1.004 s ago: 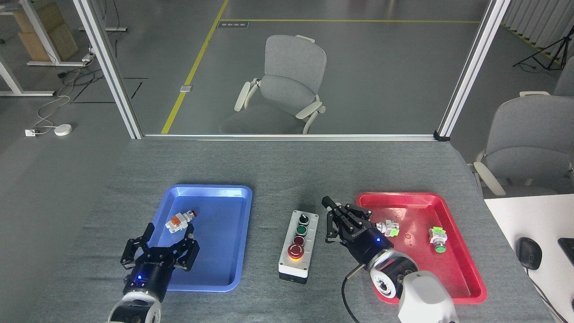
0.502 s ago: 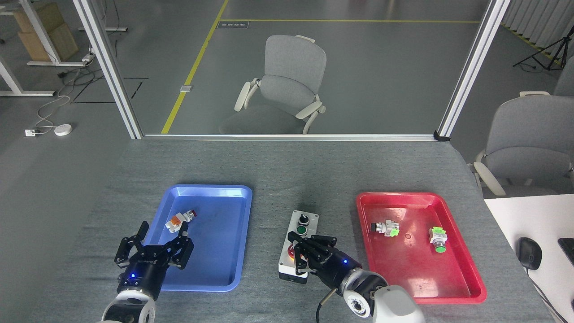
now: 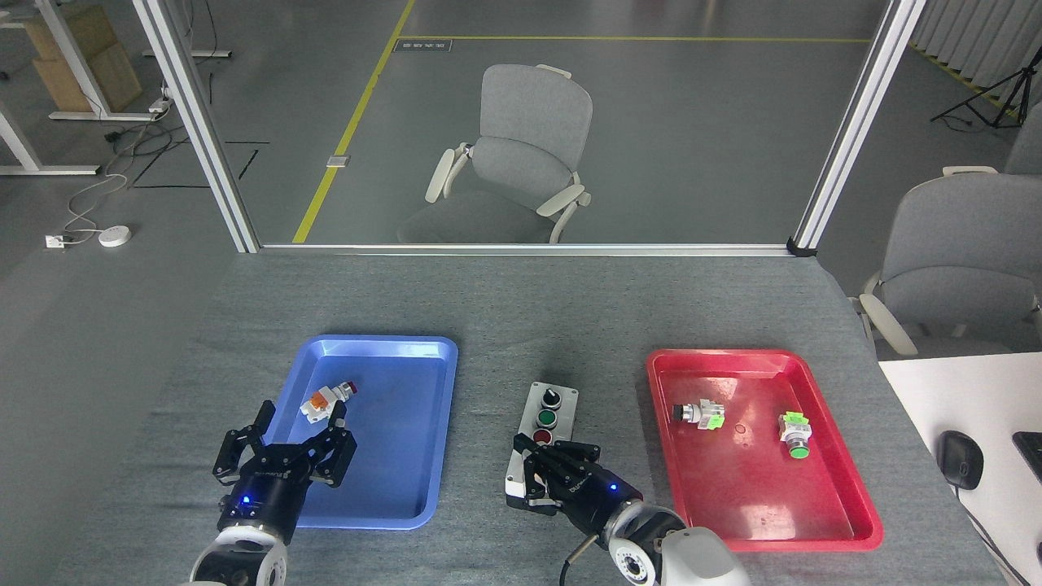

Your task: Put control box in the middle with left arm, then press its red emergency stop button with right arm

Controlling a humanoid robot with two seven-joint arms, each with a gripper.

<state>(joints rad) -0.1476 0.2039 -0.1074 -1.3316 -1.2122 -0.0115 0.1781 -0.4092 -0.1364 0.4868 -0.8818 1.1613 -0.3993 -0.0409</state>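
While the left arm's fingers are spread open and empty, the right arm's fingers are bunched closed over the control box

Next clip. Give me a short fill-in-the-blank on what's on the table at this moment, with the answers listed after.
1. The control box stands on the grey cloth between the blue tray and the ____ tray.
2. The right pincer covers the box's ____ end.
3. The white-and-orange switch lies in the ____ tray.
4. The left pincer holds ____.

Answers: red; near; blue; nothing
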